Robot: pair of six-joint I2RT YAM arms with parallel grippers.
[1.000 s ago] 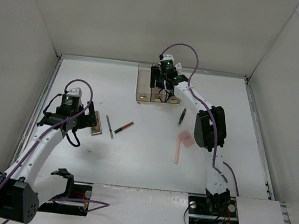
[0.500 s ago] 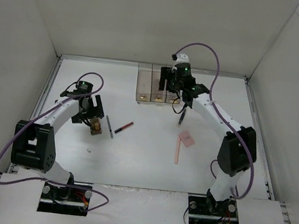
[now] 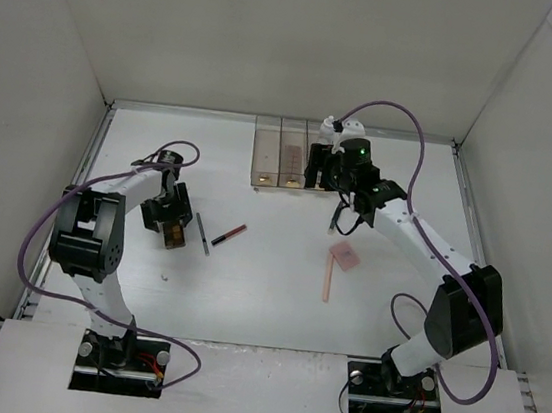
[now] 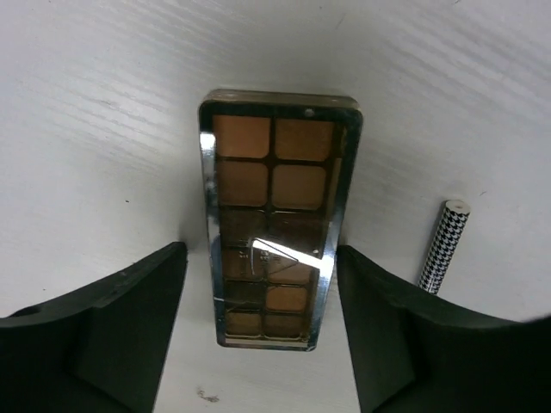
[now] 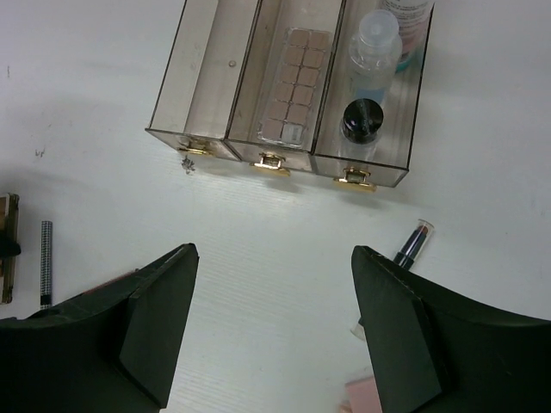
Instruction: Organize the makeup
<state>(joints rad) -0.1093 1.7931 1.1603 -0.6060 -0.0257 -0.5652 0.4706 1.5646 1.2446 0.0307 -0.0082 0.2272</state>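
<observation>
**Left fingers straddle a palette, right fingers hover by the box**

The left arm [image 3: 103, 221] is folded tightly near the left edge of the desk [image 3: 264, 301]. Its wrist is turned down so that the left fingers [image 3: 169, 226] point at the surface. They are spread apart, one on either side of a brown eyeshadow palette [image 4: 271, 219], which lies flat on the desk with its pans facing up. In the left wrist view a thin strip of bare desk shows between the palette and each finger, so they are not gripping it. A houndstooth-patterned pencil [image 4: 443, 245] lies just beside the palette, on the side toward the desk's middle, and a red pencil [image 3: 229, 233] lies near that one.

The right arm [image 3: 413, 239] stretches diagonally from the near right corner toward the middle of the far edge. The right fingers [image 3: 319, 171] are parted with nothing between them, and they hang beside the near side of the clear three-compartment box [image 5: 207, 86].

The box stands against the far edge. Its middle compartment holds a second palette [image 5: 293, 86]. Its right compartment holds a white-blue bottle [image 5: 374, 47] and a black-capped vial [image 5: 362, 119]. A dark pencil [image 5: 411, 243] lies on the desk near the box's right compartment. Toward the near edge from it lie the pink square pad [image 3: 344, 256] and the pink stick [image 3: 329, 277], close together.
</observation>
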